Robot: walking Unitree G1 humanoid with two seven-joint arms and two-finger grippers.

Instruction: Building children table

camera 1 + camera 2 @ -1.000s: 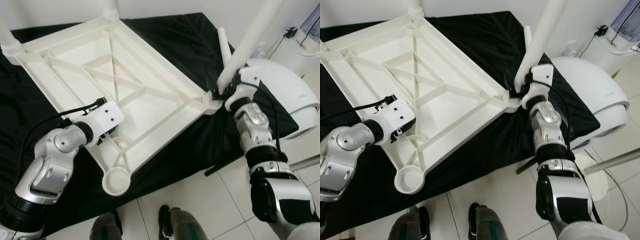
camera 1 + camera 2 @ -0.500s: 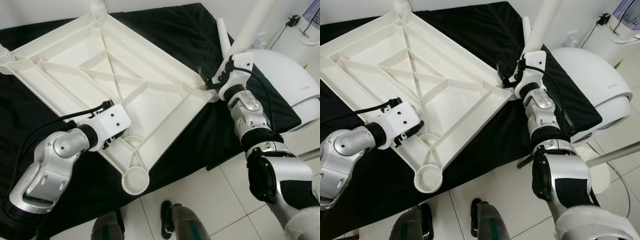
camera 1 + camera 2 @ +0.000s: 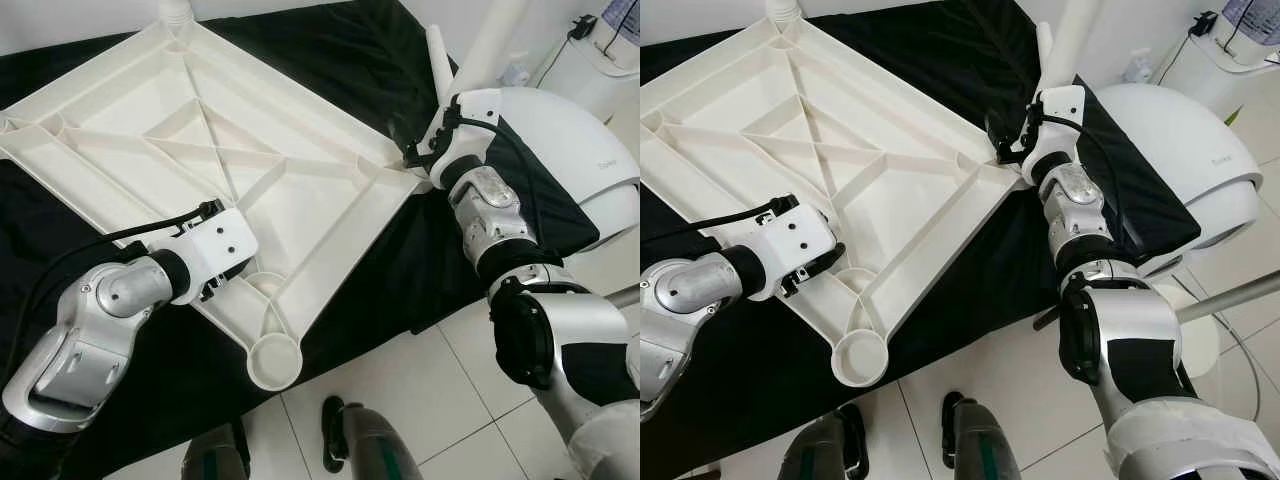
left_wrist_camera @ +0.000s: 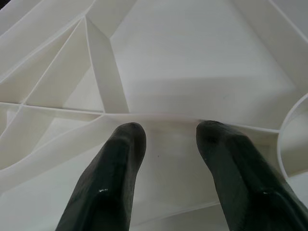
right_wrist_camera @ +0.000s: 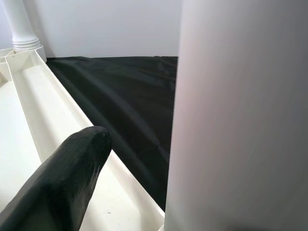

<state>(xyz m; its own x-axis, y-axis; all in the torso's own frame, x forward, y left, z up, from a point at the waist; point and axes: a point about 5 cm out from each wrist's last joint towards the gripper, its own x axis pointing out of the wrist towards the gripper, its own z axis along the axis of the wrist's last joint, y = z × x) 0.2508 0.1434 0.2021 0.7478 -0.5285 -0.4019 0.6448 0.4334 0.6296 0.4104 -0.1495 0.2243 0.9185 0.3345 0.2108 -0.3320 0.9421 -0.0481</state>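
The white children's table top (image 3: 200,150) lies upside down on a black cloth (image 3: 330,50), ribs facing up. My left gripper (image 3: 215,283) rests open on the ribbed underside by the near edge, beside the round empty corner socket (image 3: 273,360); its black fingers (image 4: 115,178) touch the plastic with nothing between them. At the right corner my right gripper (image 3: 425,160) is open at a white table leg (image 3: 490,40) that stands in that corner's socket. One black finger (image 5: 62,183) shows beside this leg (image 5: 240,120). Another leg (image 3: 175,10) stands in the far corner.
A loose white leg (image 3: 437,60) lies on the cloth just behind the right corner. A rounded white appliance (image 3: 580,150) stands on the tiled floor at the right. My feet (image 3: 360,450) are by the cloth's front edge.
The whole picture has shifted, so the camera has moved. Both grippers have moved a little with the table top, the left on the table's underside and the right at the leg.
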